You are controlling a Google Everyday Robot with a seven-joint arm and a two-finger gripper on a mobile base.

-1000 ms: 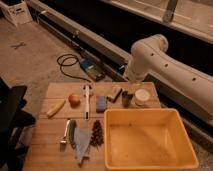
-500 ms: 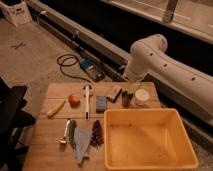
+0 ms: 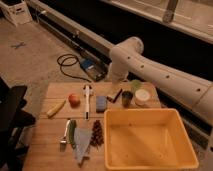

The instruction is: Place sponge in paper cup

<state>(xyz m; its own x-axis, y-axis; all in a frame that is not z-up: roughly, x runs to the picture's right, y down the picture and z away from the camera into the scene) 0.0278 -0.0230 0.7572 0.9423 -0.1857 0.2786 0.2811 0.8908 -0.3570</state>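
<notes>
The blue sponge (image 3: 101,103) lies flat on the wooden table, near its middle. The short white paper cup (image 3: 142,96) stands at the back right of the table, to the right of a narrower dark cup (image 3: 127,98). My white arm reaches in from the right and bends down to the gripper (image 3: 116,82), which hangs over the table's back edge. It is high above a dark-and-pale oblong block (image 3: 115,93), behind and to the right of the sponge. The gripper is open and I see nothing in it.
A large yellow bin (image 3: 150,116) fills the front right. A pale green cup (image 3: 136,85) stands behind the paper cup. On the left lie a red fruit (image 3: 74,100), a banana (image 3: 56,107), a white utensil (image 3: 88,97), a cloth (image 3: 82,143) and other small items.
</notes>
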